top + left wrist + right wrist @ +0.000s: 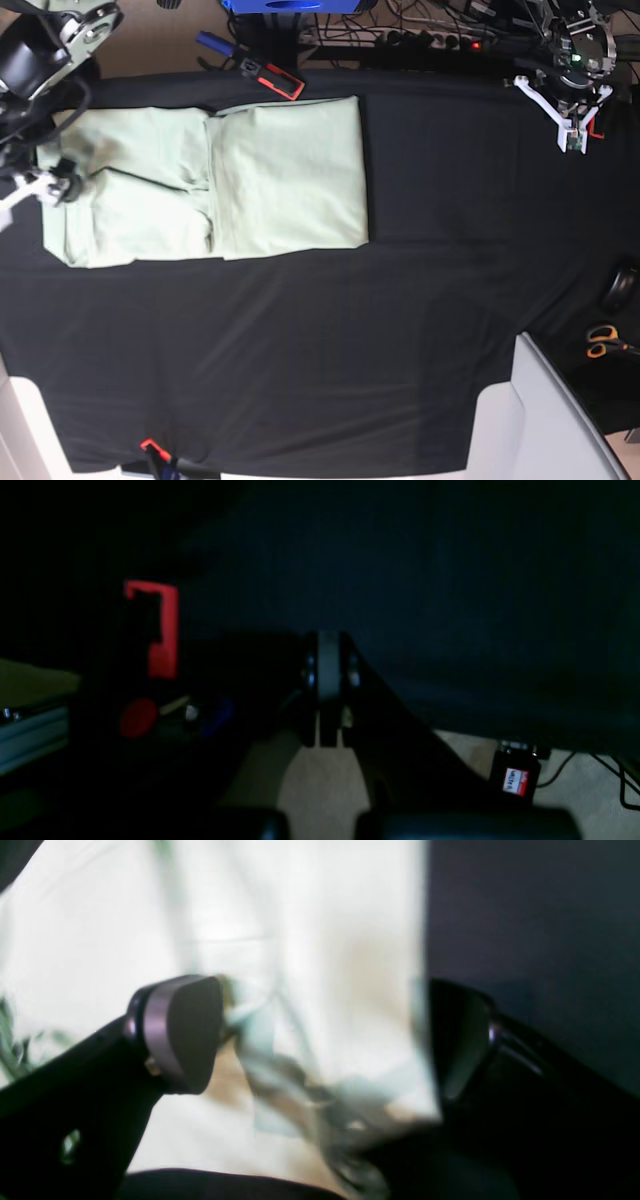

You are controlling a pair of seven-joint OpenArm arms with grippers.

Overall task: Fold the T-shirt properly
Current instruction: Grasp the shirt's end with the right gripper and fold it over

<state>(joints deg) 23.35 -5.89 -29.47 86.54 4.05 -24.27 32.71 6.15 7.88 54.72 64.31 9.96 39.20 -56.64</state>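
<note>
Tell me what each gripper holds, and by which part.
Nothing is held. The right gripper stands open over the T-shirt's edge; the left gripper is shut on nothing, away from the shirt.

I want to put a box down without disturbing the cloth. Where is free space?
Free: the black table covering below and right of the T-shirt. Crowded: the shirt's left end, under the right gripper, and the cable-filled top edge.

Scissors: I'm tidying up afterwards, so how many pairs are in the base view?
1: the orange-handled scissors lie at the right edge, off the black cloth. Others may be hidden.
</note>
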